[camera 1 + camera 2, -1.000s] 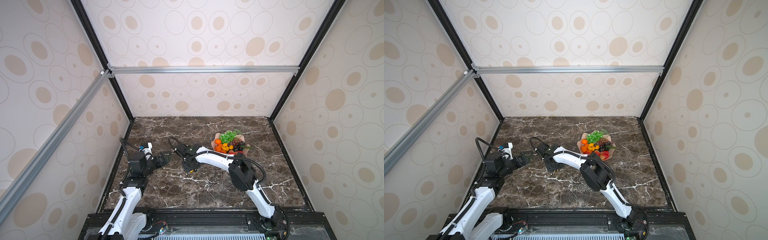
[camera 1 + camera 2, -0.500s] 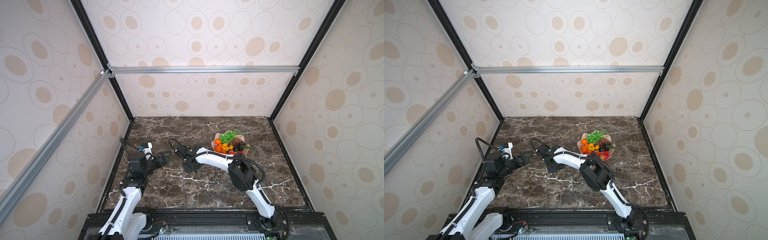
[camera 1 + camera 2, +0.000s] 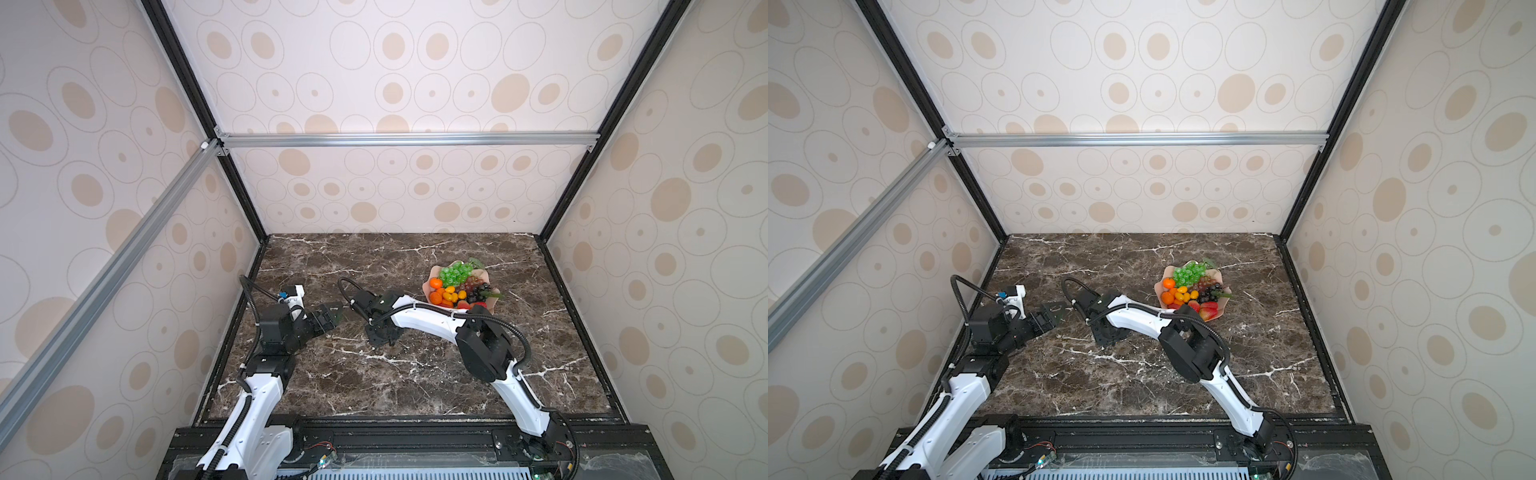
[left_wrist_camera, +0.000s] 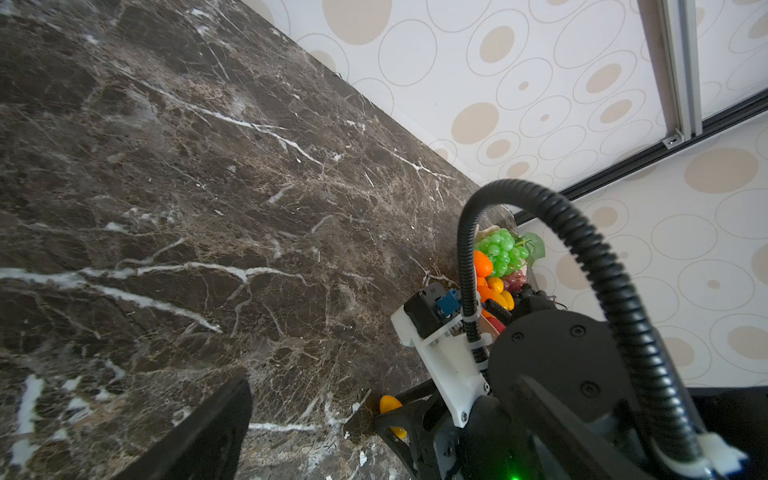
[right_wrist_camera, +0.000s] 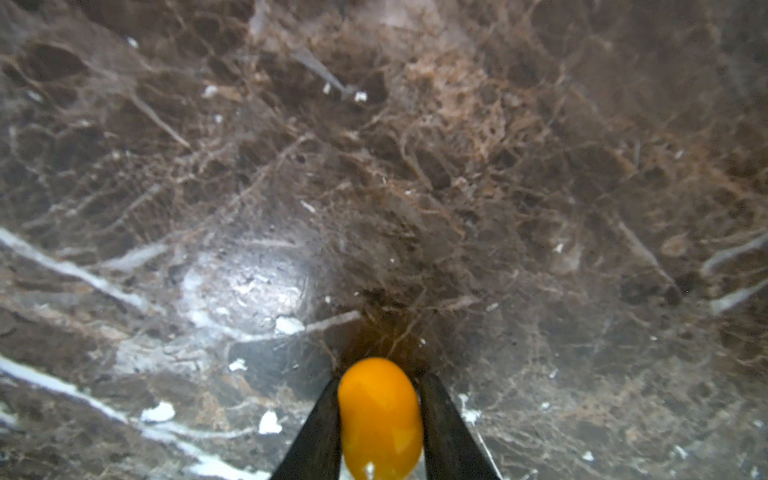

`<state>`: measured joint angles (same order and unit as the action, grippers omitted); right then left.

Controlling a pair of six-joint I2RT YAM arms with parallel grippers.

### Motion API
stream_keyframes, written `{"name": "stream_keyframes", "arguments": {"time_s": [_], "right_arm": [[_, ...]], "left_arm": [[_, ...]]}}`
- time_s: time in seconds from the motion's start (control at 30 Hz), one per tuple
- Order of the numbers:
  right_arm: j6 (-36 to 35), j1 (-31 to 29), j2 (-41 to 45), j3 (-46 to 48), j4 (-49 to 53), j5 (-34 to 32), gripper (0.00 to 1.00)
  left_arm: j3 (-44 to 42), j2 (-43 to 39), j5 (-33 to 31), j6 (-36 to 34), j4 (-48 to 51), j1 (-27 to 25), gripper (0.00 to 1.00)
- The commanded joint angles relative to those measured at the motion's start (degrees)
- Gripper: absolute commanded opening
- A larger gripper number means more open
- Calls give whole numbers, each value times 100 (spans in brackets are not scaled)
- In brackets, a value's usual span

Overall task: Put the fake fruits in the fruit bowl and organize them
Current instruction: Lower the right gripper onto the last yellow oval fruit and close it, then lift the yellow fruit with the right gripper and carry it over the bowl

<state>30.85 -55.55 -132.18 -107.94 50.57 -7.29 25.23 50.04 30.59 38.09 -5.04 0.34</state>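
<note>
A yellow-orange kumquat (image 5: 379, 417) lies on the marble with my right gripper (image 5: 378, 380) shut on it, one dark finger against each side. It also shows in the left wrist view, the kumquat (image 4: 388, 405) at the right gripper's tips. In both top views the right gripper (image 3: 380, 337) (image 3: 1108, 337) points straight down left of centre and hides the fruit. The pink fruit bowl (image 3: 432, 274) (image 3: 1165, 275) holds green grapes (image 3: 455, 272), tangerines (image 3: 435, 283), kumquats (image 3: 451, 296), dark grapes (image 3: 476, 291) and strawberries (image 3: 465, 305). My left gripper (image 3: 332, 312) hangs open and empty to the left.
The right forearm (image 3: 428, 322) stretches from the bowl's near side to the kumquat. A black cable loop (image 4: 582, 257) rises from the right wrist. Patterned walls and black frame posts close the marble table (image 3: 415, 374) on three sides.
The right gripper's fingers have closed in on the kumquat while the arm stayed over the same spot. The left arm has not moved.
</note>
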Motion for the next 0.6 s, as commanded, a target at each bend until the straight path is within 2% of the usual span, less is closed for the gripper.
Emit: {"name": "stream_keyframes", "arguments": {"time_s": [0.0,0.3,0.57], "right_arm": [[85,-35,244,267,-46,-26,32],[-22,-22,1111,963,-910,-221,32],[308,115,1842,1595,-1530,-3,30]], "left_arm": [[138,11,112,-99,-112,52,98],[333,137,299,-214,-164,-174,98],[358,412,110,-71,-661,-741,98]]}}
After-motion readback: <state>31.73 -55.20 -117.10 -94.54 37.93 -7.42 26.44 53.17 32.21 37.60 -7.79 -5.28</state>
